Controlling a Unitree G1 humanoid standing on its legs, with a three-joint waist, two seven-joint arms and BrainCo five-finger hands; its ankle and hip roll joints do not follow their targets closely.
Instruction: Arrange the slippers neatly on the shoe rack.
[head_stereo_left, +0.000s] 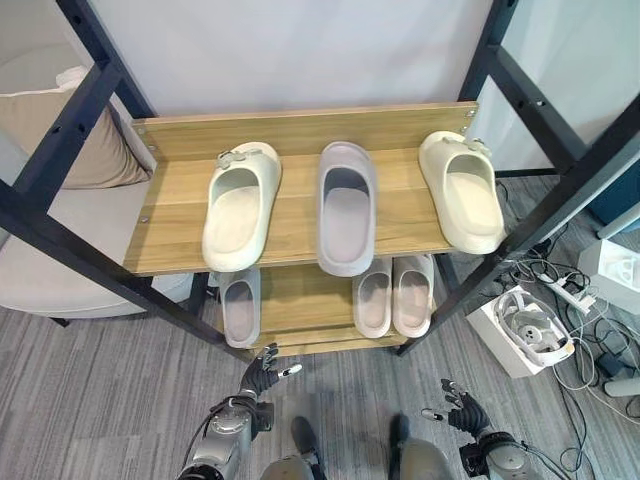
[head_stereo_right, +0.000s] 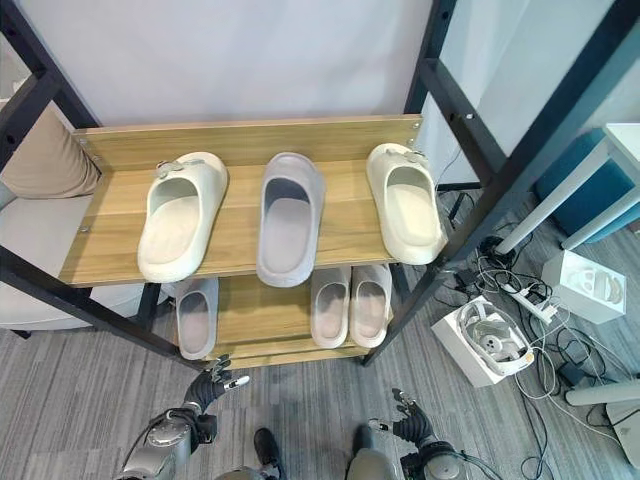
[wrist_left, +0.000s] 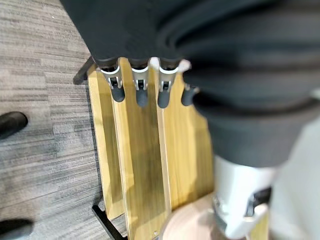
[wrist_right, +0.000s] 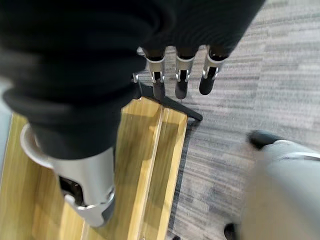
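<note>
Foam-looking slippers, all on the shoe rack (head_stereo_left: 180, 240). Top shelf holds three: cream slipper (head_stereo_left: 240, 205) on the left, grey slipper (head_stereo_left: 346, 208) in the middle with its heel poking just past the front edge, second cream slipper (head_stereo_left: 462, 190) on the right, angled a bit outward. Lower shelf has a pale slipper (head_stereo_left: 239, 306) on the left and a pale pair (head_stereo_left: 393, 294) side by side on the right.

Left hand (head_stereo_left: 262, 375) low in front of the rack, fingers relaxed and straight, grasping nothing. Right hand (head_stereo_left: 461, 411) low at the right, fingers likewise loose and empty. Both well apart from any slipper.

Handling guess: light, slightly squashy, matte so not slippery, not fragile. Best hold probably the strap arch over the foot opening, thumb inside and fingers on top, or pinch a side wall. Grey slipper likely needs pushing back; right cream one needs straightening.
</note>
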